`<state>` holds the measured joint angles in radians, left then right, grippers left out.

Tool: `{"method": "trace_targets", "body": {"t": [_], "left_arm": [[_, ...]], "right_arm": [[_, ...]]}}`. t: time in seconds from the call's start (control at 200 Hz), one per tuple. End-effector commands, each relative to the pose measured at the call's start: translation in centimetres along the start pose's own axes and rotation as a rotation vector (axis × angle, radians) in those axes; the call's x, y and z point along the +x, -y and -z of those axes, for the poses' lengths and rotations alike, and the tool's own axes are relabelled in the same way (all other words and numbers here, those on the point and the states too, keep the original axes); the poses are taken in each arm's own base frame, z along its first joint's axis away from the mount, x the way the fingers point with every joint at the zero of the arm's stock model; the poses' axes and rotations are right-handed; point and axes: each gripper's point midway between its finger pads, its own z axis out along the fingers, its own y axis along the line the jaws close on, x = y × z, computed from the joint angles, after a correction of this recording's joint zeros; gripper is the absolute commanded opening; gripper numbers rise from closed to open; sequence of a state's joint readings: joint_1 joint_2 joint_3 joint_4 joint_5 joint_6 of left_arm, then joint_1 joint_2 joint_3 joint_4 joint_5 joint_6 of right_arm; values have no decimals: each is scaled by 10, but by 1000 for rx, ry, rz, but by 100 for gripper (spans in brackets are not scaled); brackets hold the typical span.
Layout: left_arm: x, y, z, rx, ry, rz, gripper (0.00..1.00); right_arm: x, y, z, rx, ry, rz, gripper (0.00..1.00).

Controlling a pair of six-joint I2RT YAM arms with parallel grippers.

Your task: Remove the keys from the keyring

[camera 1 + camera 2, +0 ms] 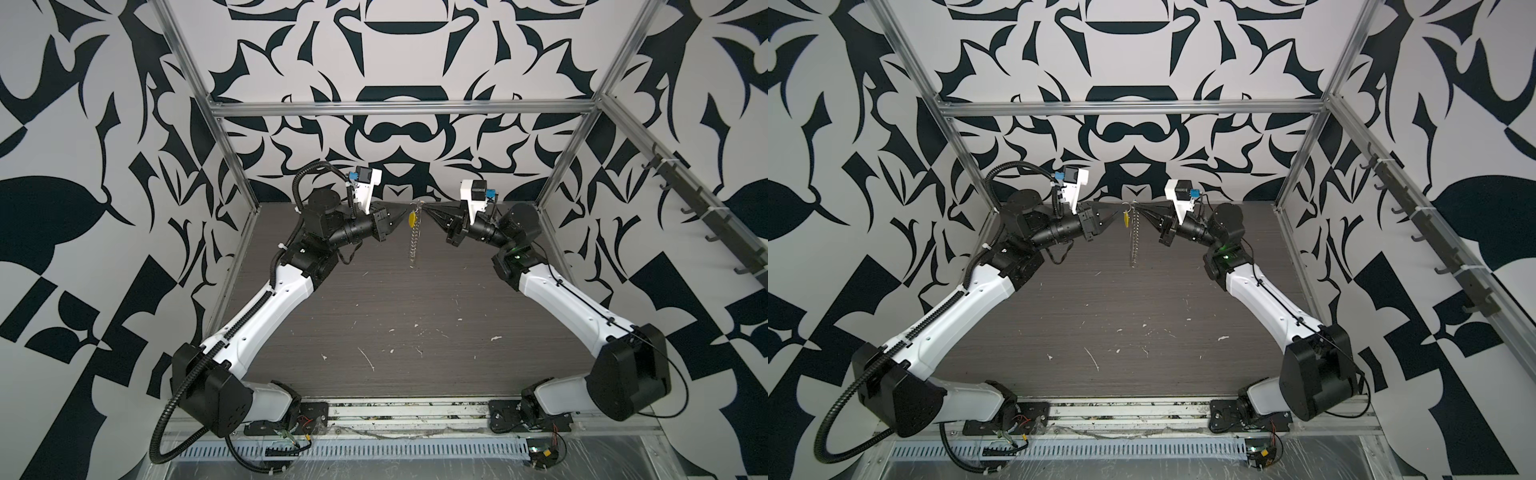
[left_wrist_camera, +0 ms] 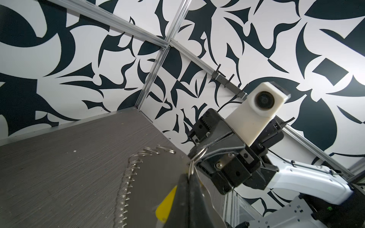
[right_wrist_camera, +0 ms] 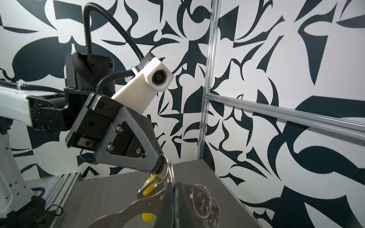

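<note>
Right wrist view shows it best imo: the left pincer is clamped shut right at the top of the keys, that small yellow oblong plastic tag with a short silvery metal piece. It looks like it has the keys' end, but the spot is cramped and I can't swear it isn't the hoop. How would you expect this stuff to handle? (rivet_joe)

Light as anything, but fiddly. The keyring, a large thin pale-grey wire hoop, is pinched in the fully closed right pincer, up in the air between the two arms near the back wall. I'd guess stiff, springy wire that's slick under the pads, so it can twist or pop out. Its silvery link chain hangs limp and will probably swing. I'd hold the hoop on a bare stretch away from the tag and take the tag by its flat plastic faces. (mk_torque)

And below? (rivet_joe)

Dark grey wood-grain tabletop, speckled with small white flecks. The chain's end hangs well clear of it, not touching. Black-and-white patterned walls in an aluminium frame box it in, with a hook rail on the right wall. Plenty of room either side, I reckon. (mk_torque)
</note>
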<state>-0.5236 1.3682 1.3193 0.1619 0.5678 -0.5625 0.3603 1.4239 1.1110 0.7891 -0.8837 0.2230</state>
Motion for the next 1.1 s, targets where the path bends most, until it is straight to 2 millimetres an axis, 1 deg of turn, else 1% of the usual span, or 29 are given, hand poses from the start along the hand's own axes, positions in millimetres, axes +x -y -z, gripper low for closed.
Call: {"method": "trace_targets", "body": {"t": [0.0,0.18,0.295,0.375,0.46,0.515,0.595,0.64,0.73,0.86,0.985,1.04,1.095], "left_arm": [[1,-6,6,-31,-47,58,0],[-11,-3,9,-28,-34,47,0],[-14,-1,5,-4,-42,51,0],[-15,0,0,24,-40,57,0],[-20,-1,1,13,-24,39,0],[-25,-5,4,-22,-20,15,0],[-32,-13,10,-64,-23,-15,0],[-35,-13,11,-68,-24,-29,0],[-39,-12,8,-72,-34,-54,0],[-44,-8,7,-66,-48,-77,0],[-48,-6,7,-60,-43,-84,0],[-48,-5,6,-59,-45,-82,0],[-48,-6,6,-60,-45,-83,0]], "right_arm": [[-77,-10,12,3,245,128,0],[-98,-13,15,-21,351,118,0],[-103,-12,13,-33,370,103,0],[-102,-11,11,-39,358,94,0],[-88,-5,8,3,285,86,0],[-72,1,8,46,220,79,0],[-54,-1,9,79,151,103,0],[-45,-1,8,92,117,98,0],[-32,-2,7,95,68,91,0],[-20,0,7,112,28,78,0],[-14,2,5,119,-10,68,11],[-13,2,5,118,-25,69,18],[-12,2,5,120,-37,68,27]]}}
